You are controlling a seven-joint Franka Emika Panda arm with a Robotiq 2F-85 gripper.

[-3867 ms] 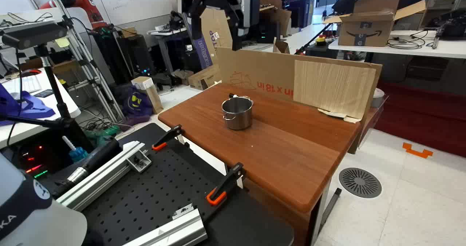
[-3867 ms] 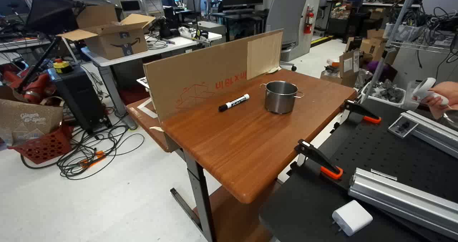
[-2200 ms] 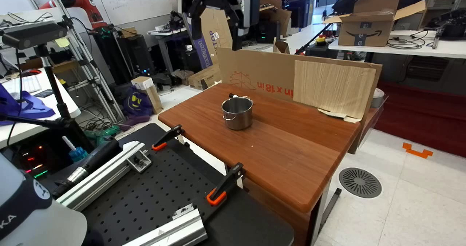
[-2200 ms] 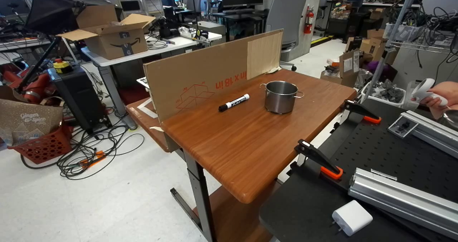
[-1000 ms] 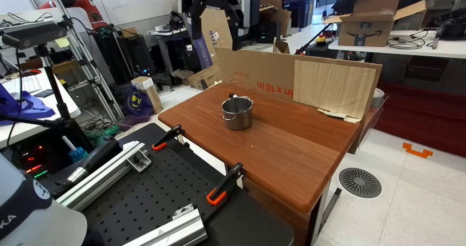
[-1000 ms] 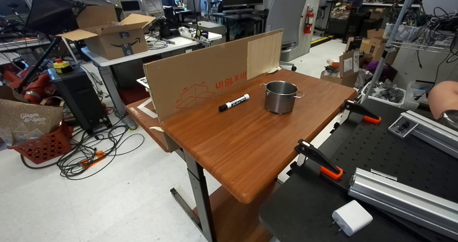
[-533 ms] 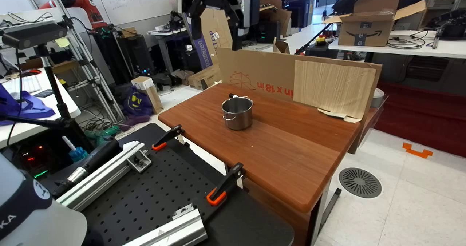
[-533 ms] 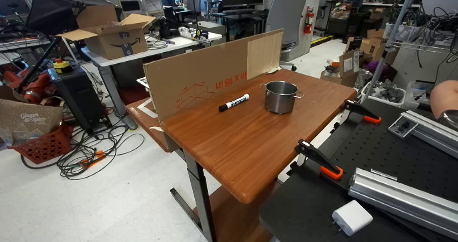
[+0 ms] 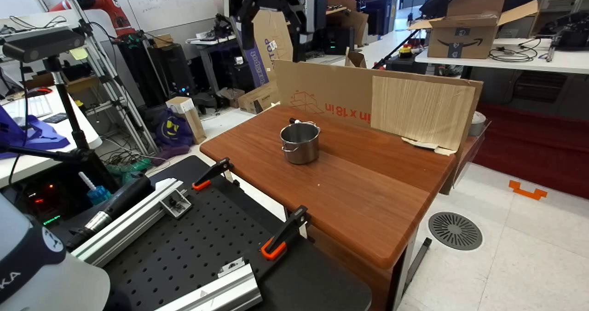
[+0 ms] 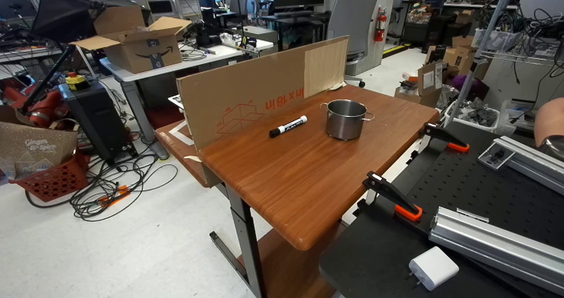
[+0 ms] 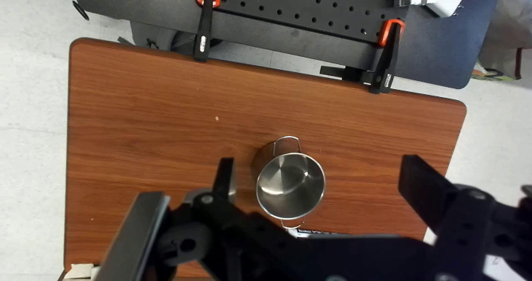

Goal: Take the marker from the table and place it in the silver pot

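The marker (image 10: pixel 288 126), white with a black cap, lies on the reddish-brown table (image 10: pixel 304 179) beside the cardboard. In an exterior view only its dark end (image 9: pixel 293 120) shows behind the pot. In the wrist view the marker (image 11: pixel 303 233) is partly hidden by my gripper. The silver pot (image 10: pixel 344 122) stands upright on the table, near the marker; its inside looks empty in the wrist view (image 11: pixel 291 189). My gripper (image 9: pixel 274 51) is high above the table, open and empty. In the wrist view its fingers (image 11: pixel 318 166) are wide apart, with the pot below between them.
A cardboard panel (image 10: pixel 251 95) stands along the table's far edge. Two black clamps with orange pads (image 9: pixel 285 233) (image 9: pixel 211 174) grip the near edge beside the black perforated board (image 9: pixel 193 237). A person's arm (image 10: pixel 548 121) shows at the right edge of an exterior view.
My gripper has moved very slightly. The person's hand with a white controller has gone out of sight, leaving part of the arm. The marker and pot have not moved.
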